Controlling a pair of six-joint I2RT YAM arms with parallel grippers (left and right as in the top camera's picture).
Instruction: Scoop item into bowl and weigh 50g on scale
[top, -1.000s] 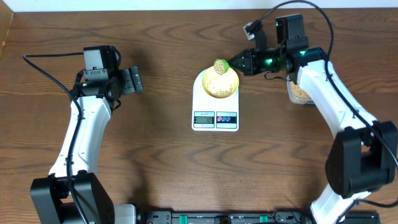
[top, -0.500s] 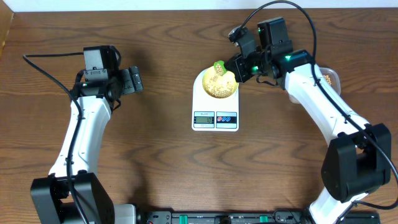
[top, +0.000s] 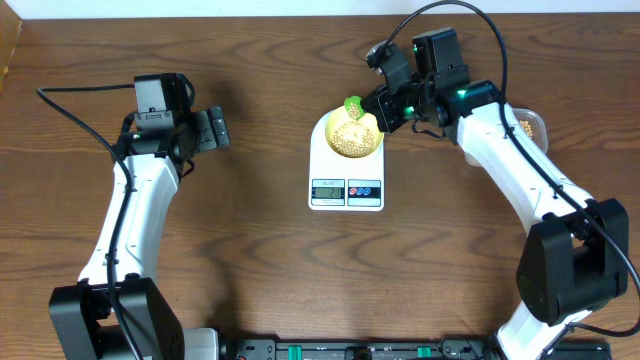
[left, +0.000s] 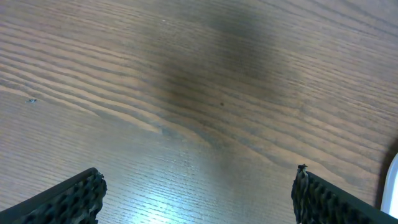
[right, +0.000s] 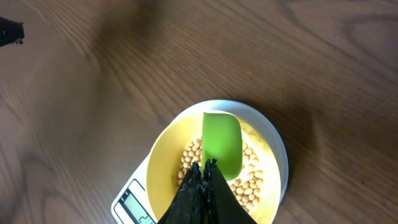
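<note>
Overhead, the scale's (top: 345, 190) display is too small to read; a clear container (top: 534, 122) sits half hidden behind the right arm (top: 520, 160). The right gripper (right: 204, 167) clamps a green scoop (right: 221, 146) just ahead of its tips, over beans (right: 252, 186) in the bowl (right: 163, 163) on the scale. The left gripper (left: 198, 183) gapes empty above the brown wood table (left: 186, 74).

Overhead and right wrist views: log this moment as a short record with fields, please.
scale: on table, display unreadable
bowl: on scale platform, holding beans
scoop: green, above the beans, some showing in it
right gripper: shut on scoop
left gripper: open, empty, over the table
</note>
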